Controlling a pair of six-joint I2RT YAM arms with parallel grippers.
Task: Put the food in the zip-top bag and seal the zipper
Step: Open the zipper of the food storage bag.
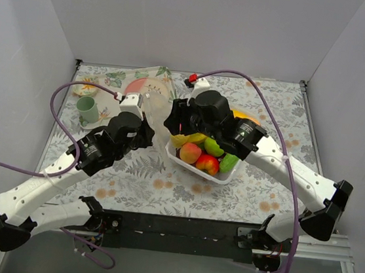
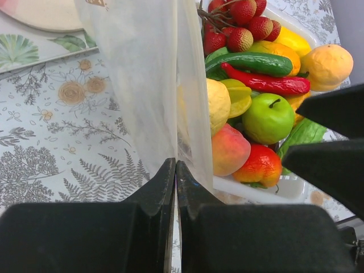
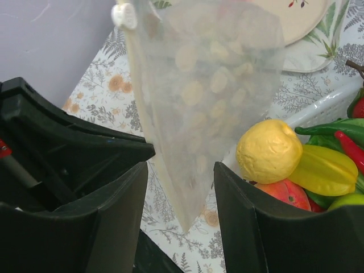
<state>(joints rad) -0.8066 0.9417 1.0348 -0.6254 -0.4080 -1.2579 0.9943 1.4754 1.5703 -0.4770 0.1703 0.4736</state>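
Observation:
The clear dotted zip-top bag (image 1: 156, 104) hangs between my two grippers, left of the white tray (image 1: 225, 178). My left gripper (image 2: 175, 168) is shut on the bag's edge (image 2: 142, 85); it shows in the top view (image 1: 148, 133). My right gripper (image 3: 181, 170) is open, with the bag's lower corner (image 3: 193, 187) between its fingers and not pinched; it also shows in the top view (image 1: 171, 121). A white tab (image 3: 124, 16) sits at the bag's top edge. The food fills the tray: a peach (image 2: 229, 149), a green apple (image 2: 267, 118), a lemon (image 3: 268, 151), a red chili (image 2: 267, 84) and lychees (image 2: 242, 23).
A pink-and-white plate (image 1: 145, 87) lies behind the bag on a leaf-patterned serving tray. A green cup (image 1: 87, 108) and a small dish (image 1: 84, 88) stand at the far left. White walls close in the back and both sides. The two wrists are close together over the tray's left end.

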